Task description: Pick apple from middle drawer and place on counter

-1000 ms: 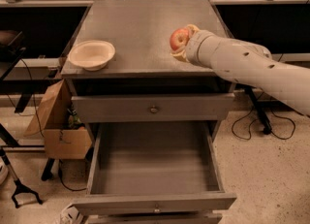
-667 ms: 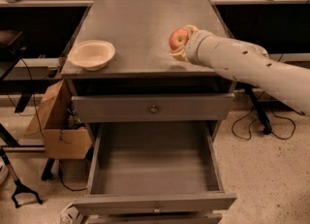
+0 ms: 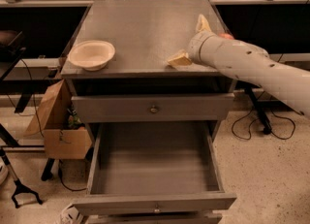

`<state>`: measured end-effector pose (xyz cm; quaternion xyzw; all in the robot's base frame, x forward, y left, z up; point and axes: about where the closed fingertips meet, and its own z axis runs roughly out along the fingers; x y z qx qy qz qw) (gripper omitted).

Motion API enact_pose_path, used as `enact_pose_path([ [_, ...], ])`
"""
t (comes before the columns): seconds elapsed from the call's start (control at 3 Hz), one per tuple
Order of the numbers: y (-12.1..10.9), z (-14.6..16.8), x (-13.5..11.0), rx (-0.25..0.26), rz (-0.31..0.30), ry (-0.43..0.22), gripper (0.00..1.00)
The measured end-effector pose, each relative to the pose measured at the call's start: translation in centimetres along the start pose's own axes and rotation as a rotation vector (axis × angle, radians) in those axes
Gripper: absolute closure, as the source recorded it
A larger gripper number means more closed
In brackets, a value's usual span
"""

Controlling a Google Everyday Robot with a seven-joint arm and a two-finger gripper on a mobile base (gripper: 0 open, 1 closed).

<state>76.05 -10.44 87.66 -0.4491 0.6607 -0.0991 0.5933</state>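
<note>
Grey counter [image 3: 140,29] carries cream bowl [image 3: 91,54] at left; gripper [image 3: 188,41] hovers right, jaws released, arm [image 3: 252,65] masking apple [image 3: 225,36].

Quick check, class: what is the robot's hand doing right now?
Hand: open wide over the right side of the counter, holding nothing; the apple peeks out behind it.

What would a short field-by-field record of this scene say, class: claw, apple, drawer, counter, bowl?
claw: open, fingers spread, low over the counter's right side
apple: only a red sliver shows behind the arm, by the counter's right edge
drawer: pulled out, nothing visible inside
counter: carries the bowl
bowl: upright, at the counter's front left, far from the claw
</note>
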Motion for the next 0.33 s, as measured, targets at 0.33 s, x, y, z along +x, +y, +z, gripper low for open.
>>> enact_pose_path([
  [0.33, 0.00, 0.00, 0.00, 0.000, 0.000, 0.000, 0.00],
])
